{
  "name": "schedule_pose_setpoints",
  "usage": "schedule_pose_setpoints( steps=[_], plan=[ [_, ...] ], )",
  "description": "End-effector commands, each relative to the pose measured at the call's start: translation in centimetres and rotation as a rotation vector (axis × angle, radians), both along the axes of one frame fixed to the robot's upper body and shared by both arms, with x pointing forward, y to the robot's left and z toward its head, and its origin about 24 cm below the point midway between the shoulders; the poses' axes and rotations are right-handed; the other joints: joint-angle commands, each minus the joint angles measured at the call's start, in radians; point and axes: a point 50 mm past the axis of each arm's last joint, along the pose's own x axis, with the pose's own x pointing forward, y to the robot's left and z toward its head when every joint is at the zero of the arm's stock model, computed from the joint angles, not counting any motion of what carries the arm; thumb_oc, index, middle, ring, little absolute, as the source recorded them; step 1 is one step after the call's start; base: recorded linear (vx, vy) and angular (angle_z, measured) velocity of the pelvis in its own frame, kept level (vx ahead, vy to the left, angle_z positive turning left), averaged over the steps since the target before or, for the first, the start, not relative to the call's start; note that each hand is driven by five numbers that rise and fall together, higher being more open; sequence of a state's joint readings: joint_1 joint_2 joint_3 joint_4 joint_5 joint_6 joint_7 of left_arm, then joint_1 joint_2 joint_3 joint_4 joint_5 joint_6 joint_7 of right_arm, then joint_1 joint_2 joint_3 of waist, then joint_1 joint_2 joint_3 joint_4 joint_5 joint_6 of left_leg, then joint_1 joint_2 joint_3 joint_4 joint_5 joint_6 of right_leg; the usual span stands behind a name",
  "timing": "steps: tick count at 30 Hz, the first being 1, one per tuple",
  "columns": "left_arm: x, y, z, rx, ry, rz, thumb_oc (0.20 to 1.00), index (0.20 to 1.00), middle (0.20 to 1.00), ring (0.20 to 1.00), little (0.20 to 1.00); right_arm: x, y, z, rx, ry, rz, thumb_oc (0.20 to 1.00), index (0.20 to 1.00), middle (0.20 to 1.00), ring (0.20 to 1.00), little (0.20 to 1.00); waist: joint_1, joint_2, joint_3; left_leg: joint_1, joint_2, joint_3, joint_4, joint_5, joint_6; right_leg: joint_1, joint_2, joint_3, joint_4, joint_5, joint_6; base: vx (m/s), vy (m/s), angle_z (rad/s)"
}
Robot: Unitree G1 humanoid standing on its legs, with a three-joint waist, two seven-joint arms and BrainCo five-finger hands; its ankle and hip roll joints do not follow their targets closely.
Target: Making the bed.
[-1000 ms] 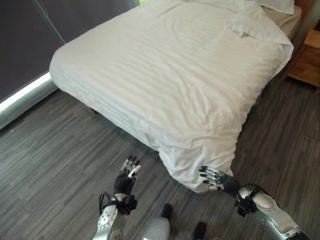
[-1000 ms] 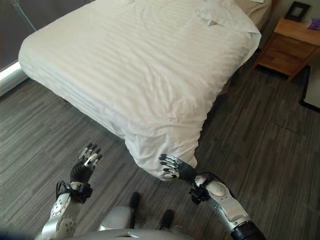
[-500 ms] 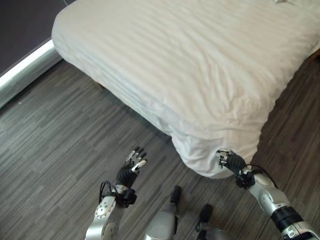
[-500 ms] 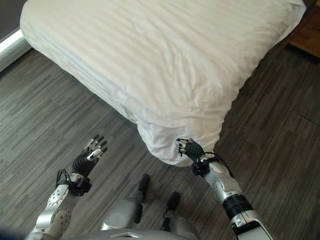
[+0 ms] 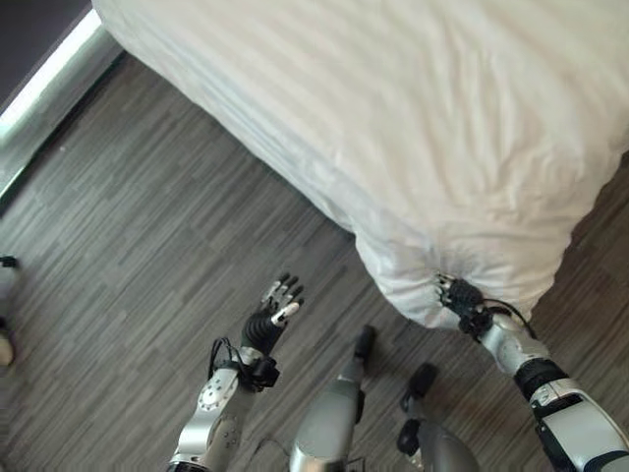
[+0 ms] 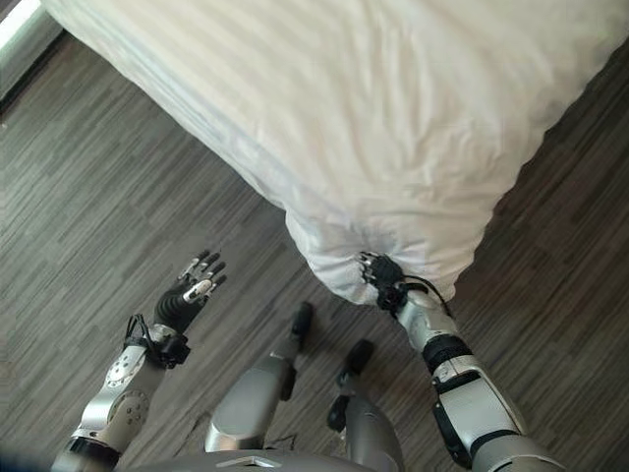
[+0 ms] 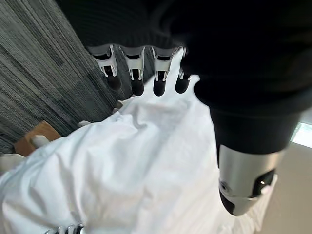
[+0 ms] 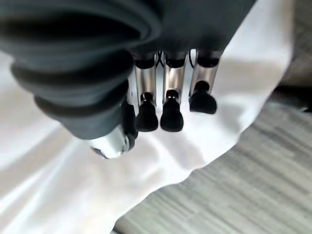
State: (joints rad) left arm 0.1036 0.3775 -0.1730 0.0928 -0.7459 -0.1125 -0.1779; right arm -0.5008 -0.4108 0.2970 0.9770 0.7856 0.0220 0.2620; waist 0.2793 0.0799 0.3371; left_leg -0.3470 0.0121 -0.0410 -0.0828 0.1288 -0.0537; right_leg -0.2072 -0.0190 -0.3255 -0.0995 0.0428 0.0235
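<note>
Grey wood-grain floor — pale bright strip along the dark wall, upper left

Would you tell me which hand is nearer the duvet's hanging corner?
The right hand is at the duvet corner; the left hand hovers over the floor, apart from it.

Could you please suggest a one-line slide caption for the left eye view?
Right hand at the hanging corner of the white duvet; left hand open above the floor.

Floor: dark grey wood-grain planks, laid across the whole visible room. Far left: a pale, brightly lit strip runs along the floor's edge at the base of a dark wall.
</note>
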Motion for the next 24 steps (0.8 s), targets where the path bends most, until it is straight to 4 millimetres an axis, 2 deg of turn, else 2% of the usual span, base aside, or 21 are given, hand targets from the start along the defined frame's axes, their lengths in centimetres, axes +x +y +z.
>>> schedule_pose_setpoints(
  steps=[1, 2, 3, 4, 5, 6, 7, 9, 11, 12, 14, 15, 17, 19, 20, 21, 22, 23, 24],
  plan=[
    [0.4, -0.7, 1.8, -0.050, -0.081, -0.039, 1.000, 1.000, 1.000, 1.000, 1.000, -2.0, -4.6, -1.6, -0.120, 0.114, -0.146, 0.200, 0.200, 0.200, 0.200, 0.200, 0.004, -0.005, -0.013, -0.050, -0.075, -0.016, -0.001, 0.051, 0.010, -0.007, -0.015, 0.083, 0.026, -0.031, 0.056, 0.00, 0.000, 0.00],
    [0.4, -0.7, 1.8, -0.052, -0.082, -0.040, 1.000, 1.000, 1.000, 1.000, 1.000, -2.7, -5.3, -2.1, -0.146, 0.142, -0.156, 0.200, 0.200, 0.200, 0.200, 0.200, 0.003, -0.004, -0.009, -0.054, -0.075, -0.014, 0.000, 0.052, 0.010, -0.009, -0.014, 0.085, 0.026, -0.030, 0.056, 0.00, 0.000, 0.00],
    [0.4, -0.7, 1.7, -0.051, -0.081, -0.039, 1.000, 1.000, 1.000, 1.000, 1.000, -4.2, -6.3, -3.2, -0.187, 0.208, -0.196, 0.200, 0.200, 0.200, 0.200, 0.200, -0.003, -0.004, -0.005, -0.056, -0.073, -0.011, 0.000, 0.050, 0.011, -0.010, -0.012, 0.087, 0.022, -0.028, 0.058, 0.00, 0.000, 0.00],
    [0.4, -0.7, 1.7, -0.051, -0.081, -0.039, 1.000, 1.000, 1.000, 1.000, 1.000, -4.2, -6.3, -3.2, -0.187, 0.208, -0.196, 0.200, 0.200, 0.200, 0.200, 0.200, -0.003, -0.004, -0.005, -0.056, -0.073, -0.011, 0.000, 0.050, 0.011, -0.010, -0.012, 0.087, 0.022, -0.028, 0.058, 0.04, 0.003, 0.00],
    [0.4, -0.5, 1.7, -0.045, -0.083, -0.023, 1.000, 1.000, 1.000, 1.000, 1.000, -7.0, -7.6, -5.0, -0.246, 0.302, -0.228, 0.200, 0.200, 0.200, 0.200, 0.200, -0.015, -0.011, -0.003, -0.053, -0.069, -0.003, -0.001, 0.046, 0.013, -0.010, -0.009, 0.098, 0.014, -0.023, 0.060, 0.04, 0.015, -0.02],
    [0.4, -0.3, 1.8, -0.040, -0.087, -0.017, 1.000, 1.000, 1.000, 1.000, 1.000, -8.4, -8.4, -5.7, -0.302, 0.348, -0.228, 0.200, 0.200, 0.200, 0.200, 0.200, -0.022, -0.017, -0.005, -0.055, -0.066, 0.002, -0.001, 0.046, 0.015, -0.014, -0.007, 0.104, 0.012, -0.022, 0.062, 0.07, 0.019, -0.05],
    [0.4, 0.1, 2.0, -0.023, -0.098, -0.001, 1.000, 1.000, 1.000, 1.000, 1.000, -11.4, -10.3, -6.8, -0.430, 0.447, -0.269, 0.200, 0.200, 0.200, 0.200, 0.200, -0.041, -0.030, -0.007, -0.049, -0.062, 0.012, -0.001, 0.039, 0.017, -0.013, -0.004, 0.119, 0.012, -0.024, 0.064, 0.07, 0.018, -0.18],
    [0.7, 0.6, 2.6, -0.006, -0.124, 0.026, 1.000, 1.000, 1.000, 1.000, 1.000, -13.6, -12.4, -6.7, -0.431, 0.461, -0.428, 0.200, 0.200, 0.200, 0.200, 0.200, -0.071, -0.045, -0.009, -0.034, -0.061, 0.021, -0.001, 0.027, 0.020, -0.004, -0.003, 0.133, 0.012, -0.031, 0.064, 0.06, 0.024, -0.32],
    [0.9, 0.9, 3.0, -0.003, -0.145, 0.056, 1.000, 1.000, 1.000, 1.000, 1.000, -13.5, -13.2, -5.9, -0.315, 0.349, -0.576, 0.200, 0.200, 0.200, 0.200, 0.200, -0.102, -0.059, -0.018, -0.024, -0.058, 0.029, -0.004, 0.022, 0.021, -0.002, -0.001, 0.146, 0.012, -0.033, 0.062, 0.04, 0.037, -0.21],
    [1.0, 1.1, 3.2, -0.013, -0.155, 0.078, 1.000, 1.000, 1.000, 1.000, 1.000, -12.6, -13.5, -4.6, -0.210, 0.216, -0.665, 0.200, 0.200, 0.200, 0.200, 0.200, -0.126, -0.067, -0.022, -0.016, -0.057, 0.037, -0.004, 0.013, 0.021, 0.003, -0.001, 0.157, 0.012, -0.037, 0.061, 0.03, 0.038, -0.18],
    [0.9, 1.4, 3.3, -0.026, -0.156, 0.089, 1.000, 1.000, 1.000, 1.000, 1.000, -11.0, -13.3, -2.7, -0.068, 0.016, -0.726, 0.200, 0.200, 0.200, 0.200, 0.200, -0.147, -0.078, -0.031, -0.009, -0.055, 0.047, -0.004, 0.009, 0.021, 0.001, 0.000, 0.168, 0.012, -0.034, 0.060, 0.02, 0.022, -0.32],
    [0.8, 1.5, 3.2, -0.034, -0.150, 0.095, 1.000, 1.000, 1.000, 1.000, 1.000, -9.5, -12.9, -0.6, 0.012, -0.135, -0.715, 0.200, 0.200, 0.200, 0.200, 0.200, -0.161, -0.083, -0.033, -0.001, -0.054, 0.054, -0.004, 0.003, 0.020, 0.004, -0.001, 0.173, 0.012, -0.035, 0.060, 0.02, 0.016, -0.33],
    [0.4, 1.8, 2.9, -0.041, -0.133, 0.104, 1.000, 1.000, 1.000, 1.000, 1.000, -7.8, -11.0, 2.7, 0.080, -0.346, -0.624, 0.200, 0.200, 0.200, 0.200, 0.200, -0.174, -0.089, -0.036, 0.004, -0.054, 0.066, -0.004, 0.001, 0.019, 0.001, 0.001, 0.184, 0.012, -0.028, 0.061, 0.00, 0.021, -0.37],
    [0.0, 1.9, 2.5, -0.046, -0.111, 0.104, 1.000, 1.000, 1.000, 1.000, 1.000, -6.5, -8.4, 6.1, 0.187, -0.531, -0.505, 0.200, 0.200, 0.200, 0.200, 0.200, -0.178, -0.092, -0.040, 0.006, -0.051, 0.076, -0.004, 0.003, 0.019, -0.004, 0.000, 0.189, 0.012, -0.018, 0.062, -0.02, 0.011, -0.21],
    [-0.3, 1.9, 2.3, -0.050, -0.103, 0.097, 1.000, 1.000, 1.000, 1.000, 1.000, -5.8, -6.4, 7.9, 0.259, -0.617, -0.402, 0.200, 0.200, 0.200, 0.200, 0.200, -0.178, -0.092, -0.039, 0.012, -0.053, 0.081, -0.004, -0.001, 0.019, -0.003, 0.001, 0.192, 0.012, -0.017, 0.062, -0.02, 0.006, -0.08],
    [-0.3, 1.9, 2.3, -0.050, -0.103, 0.097, 1.000, 1.000, 1.000, 1.000, 1.000, -5.8, -6.4, 7.9, 0.259, -0.617, -0.402, 0.200, 0.200, 0.200, 0.200, 0.200, -0.178, -0.092, -0.040, 0.009, -0.052, 0.081, -0.004, 0.002, 0.019, -0.006, 0.001, 0.192, 0.012, -0.015, 0.062, -0.01, 0.005, -0.13],
    [-0.5, 1.8, 2.2, -0.052, -0.092, 0.092, 1.000, 1.000, 1.000, 1.000, 1.000, -5.6, -5.1, 8.8, 0.276, -0.654, -0.344, 0.200, 0.200, 0.200, 0.200, 0.200, -0.178, -0.092, -0.040, 0.012, -0.053, 0.085, -0.004, 0.002, 0.019, -0.006, 0.002, 0.193, 0.012, -0.013, 0.063, -0.02, 0.008, -0.19],
    [-0.6, 1.8, 1.9, -0.049, -0.076, 0.082, 1.000, 1.000, 1.000, 1.000, 1.000, -5.2, -3.1, 9.7, 0.257, -0.666, -0.198, 0.200, 0.200, 0.200, 0.200, 0.200, -0.175, -0.091, -0.042, 0.013, -0.052, 0.090, -0.004, 0.003, 0.019, -0.007, 0.002, 0.195, 0.012, -0.011, 0.063, -0.01, 0.007, -0.17],
    [-0.7, 1.8, 1.9, -0.049, -0.076, 0.082, 1.000, 1.000, 1.000, 1.000, 1.000, -5.2, -3.0, 9.7, 0.257, -0.666, -0.197, 0.200, 0.200, 0.200, 0.200, 0.200, -0.176, -0.091, -0.043, 0.012, -0.052, 0.091, -0.004, 0.003, 0.019, -0.008, 0.003, 0.195, 0.012, -0.010, 0.063, -0.02, 0.007, -0.11]
  ],
)
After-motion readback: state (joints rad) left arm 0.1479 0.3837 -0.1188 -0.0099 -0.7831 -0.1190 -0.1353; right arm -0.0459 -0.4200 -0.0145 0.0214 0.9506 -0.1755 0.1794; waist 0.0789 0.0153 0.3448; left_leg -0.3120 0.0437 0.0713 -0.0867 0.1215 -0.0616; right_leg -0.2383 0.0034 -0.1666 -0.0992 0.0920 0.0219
